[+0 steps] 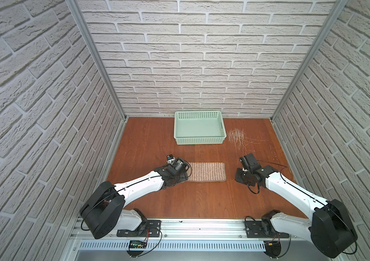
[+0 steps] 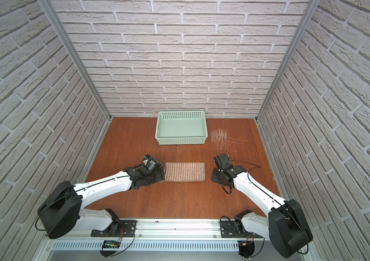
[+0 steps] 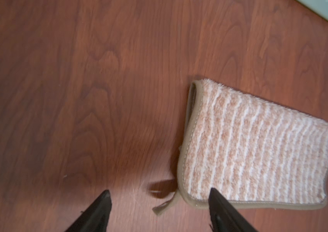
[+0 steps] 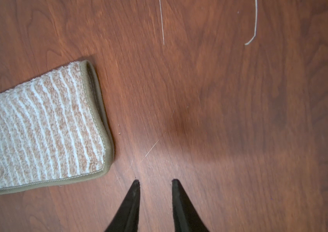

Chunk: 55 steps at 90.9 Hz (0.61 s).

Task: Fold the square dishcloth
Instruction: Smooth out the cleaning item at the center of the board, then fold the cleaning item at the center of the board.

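The red-brown wooden counter [image 1: 179,203] carries the thick, fluffy, tan-and-white striped square dishcloth [image 1: 204,171]. It lies doubled over as a long flat strip between the two arms. The left tool [image 3: 159,197] hovers at one end with its jaws spread wide and nothing held. One of its black fingers is over the corner where a small olive fabric loop [image 3: 163,204] sticks out. The right tool [image 4: 155,181] stands just beside the opposite end, jaws parted a little with only bare wood between them. The cloth looks light, soft and limp. Its plush pile should grip without slipping, but it will likely sag if lifted by one point. The firmer olive stitched binding [image 3: 181,164] at the corners of a short end seems the best hold, pinching both layers together. Farther back, well apart, sits the mint-green perforated plastic basket [image 1: 198,128].
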Tool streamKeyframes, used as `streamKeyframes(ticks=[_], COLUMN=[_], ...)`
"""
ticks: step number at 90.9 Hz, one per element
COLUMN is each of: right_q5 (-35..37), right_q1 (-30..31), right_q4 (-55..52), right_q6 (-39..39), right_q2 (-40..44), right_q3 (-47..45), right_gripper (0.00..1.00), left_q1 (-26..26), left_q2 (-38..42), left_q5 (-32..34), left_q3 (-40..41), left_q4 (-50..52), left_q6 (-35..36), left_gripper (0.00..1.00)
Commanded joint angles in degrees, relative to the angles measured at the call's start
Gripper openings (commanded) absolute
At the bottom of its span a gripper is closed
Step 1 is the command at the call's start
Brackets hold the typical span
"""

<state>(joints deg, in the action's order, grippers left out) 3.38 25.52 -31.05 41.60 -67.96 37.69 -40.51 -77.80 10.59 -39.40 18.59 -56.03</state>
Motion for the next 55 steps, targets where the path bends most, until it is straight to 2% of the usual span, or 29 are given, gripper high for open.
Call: streamKeyframes(ticks=[1,41,55], right_q5=[-0.2,-1.4,-2.0], right_q1=[-0.3,-0.6,-0.8], right_q4=[2.2,6.1,7.6], right_q6=[0.7,2.2,2.6], right_q2=[-1.0,-2.9,-3.4], right_q3=[-0.7,-2.6,-3.4], right_gripper=[0.31,0.33,0.34], left_q1=[-0.3,-0.2,-0.2], left_q2=[-1.6,-6.7,-8.2], left_q5=[-0.8,-3.0,-3.3], left_q3=[1.6,1.6,1.4], left_q4=[-3.1,-7.7,-7.9], left_q6=[-0.7,-0.3,-0.5], left_gripper=[0.77,0.77,0.74])
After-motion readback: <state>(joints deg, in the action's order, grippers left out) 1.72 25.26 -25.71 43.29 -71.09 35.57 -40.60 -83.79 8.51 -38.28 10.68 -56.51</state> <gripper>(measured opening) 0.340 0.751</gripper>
